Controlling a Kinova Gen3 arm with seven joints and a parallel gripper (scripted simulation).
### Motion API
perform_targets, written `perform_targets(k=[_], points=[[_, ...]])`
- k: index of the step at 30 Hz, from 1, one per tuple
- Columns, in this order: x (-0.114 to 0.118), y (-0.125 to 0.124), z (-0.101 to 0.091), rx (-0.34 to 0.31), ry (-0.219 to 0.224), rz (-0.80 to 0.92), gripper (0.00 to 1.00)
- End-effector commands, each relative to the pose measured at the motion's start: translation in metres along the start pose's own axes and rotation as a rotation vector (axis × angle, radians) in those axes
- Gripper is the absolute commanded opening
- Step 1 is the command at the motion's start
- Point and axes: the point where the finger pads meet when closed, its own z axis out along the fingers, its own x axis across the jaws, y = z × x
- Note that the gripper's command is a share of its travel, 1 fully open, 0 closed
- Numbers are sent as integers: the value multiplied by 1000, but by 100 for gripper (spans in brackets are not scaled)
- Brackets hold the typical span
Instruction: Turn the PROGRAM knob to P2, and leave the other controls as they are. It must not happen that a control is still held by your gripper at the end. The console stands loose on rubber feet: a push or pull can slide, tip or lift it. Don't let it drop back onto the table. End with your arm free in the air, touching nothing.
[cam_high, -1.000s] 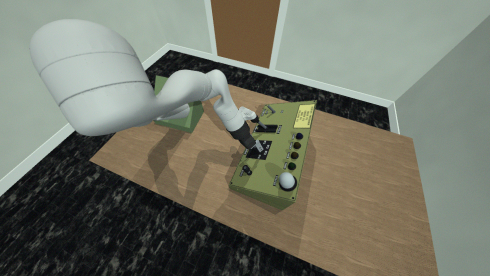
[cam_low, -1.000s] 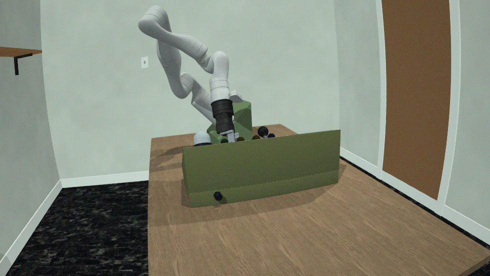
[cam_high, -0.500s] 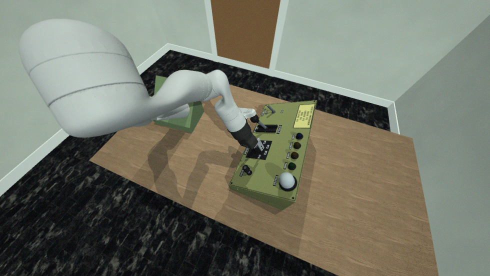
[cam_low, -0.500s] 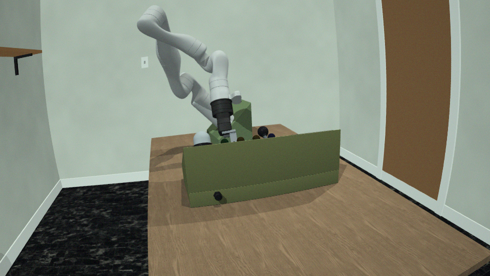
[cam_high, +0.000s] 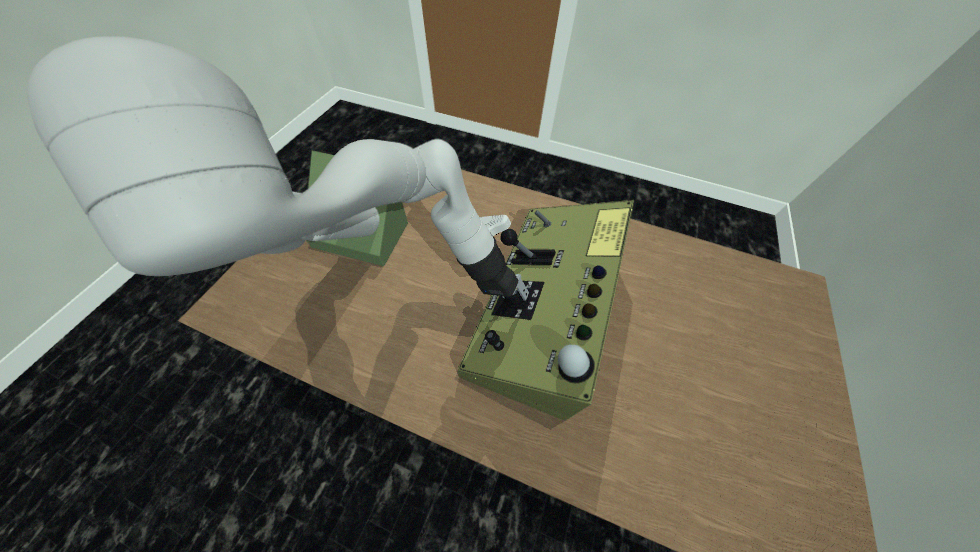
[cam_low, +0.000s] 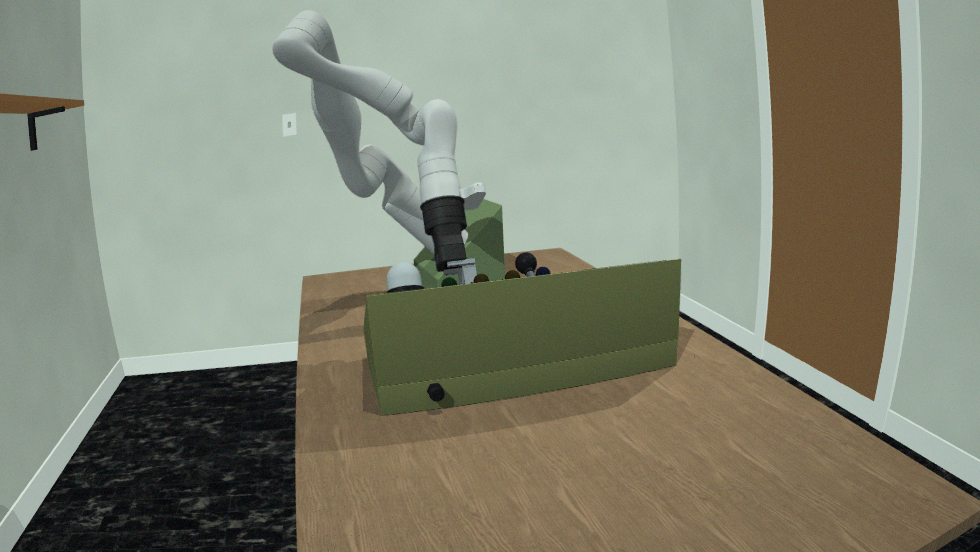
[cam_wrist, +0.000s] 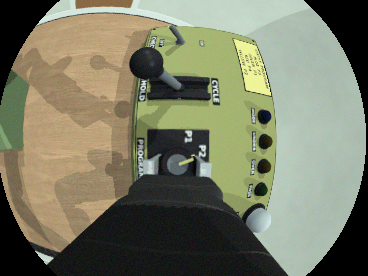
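The olive console stands on the wooden table. Its PROGRAM knob is a grey round knob on a black plate in the panel's middle. In the wrist view its yellow pointer line aims toward the P2 mark. My gripper is shut on the PROGRAM knob, one finger on each side. It also shows in the top view and from behind the console in the exterior view. The knob itself is hidden by the gripper in the top view and by the console's raised back in the exterior view.
A black ball-topped lever in a slot marked CYCLE stands just beyond the knob. Four dark round buttons, a white dome button, a small toggle and a yellow label share the panel. A green box sits at the table's left.
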Motion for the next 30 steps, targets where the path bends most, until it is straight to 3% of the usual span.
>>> perform_targets(k=[1, 30], points=[[1, -1, 0, 1, 1, -8, 0], [1, 0, 0, 1, 1, -81, 0]])
